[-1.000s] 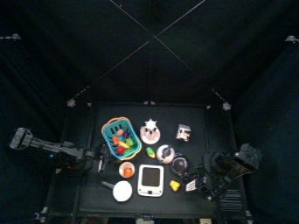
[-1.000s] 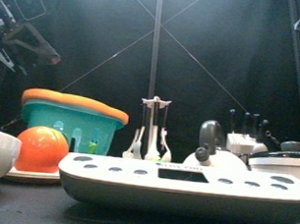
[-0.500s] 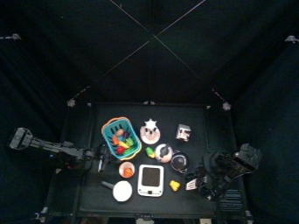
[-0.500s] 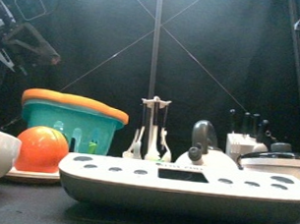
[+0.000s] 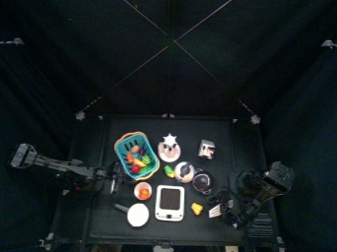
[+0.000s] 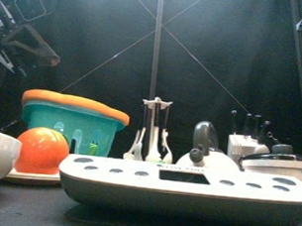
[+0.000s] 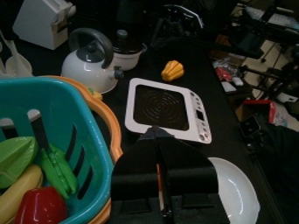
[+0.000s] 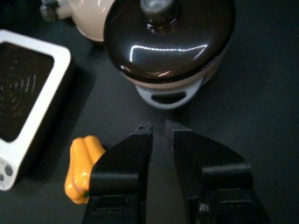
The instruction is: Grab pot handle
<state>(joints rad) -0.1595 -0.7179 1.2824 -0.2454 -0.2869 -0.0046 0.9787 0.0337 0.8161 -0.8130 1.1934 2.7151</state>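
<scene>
My right tool (image 8: pixel 158 131) hangs just in front of the pot (image 8: pixel 163 44). Its 2 jaws stand a thin gap apart, released, with nothing between them. The pot handle (image 8: pixel 163 96) sticks out from the pot's rim toward the tool, near but not touching. My left tool (image 7: pixel 152 133) hangs clenched and empty beside the basket (image 7: pixel 70 114), above the desk (image 7: pixel 140 70).

Right tool (image 8: pixel 160 131) nearly closed, empty; left tool (image 7: pixel 160 133) shut
</scene>
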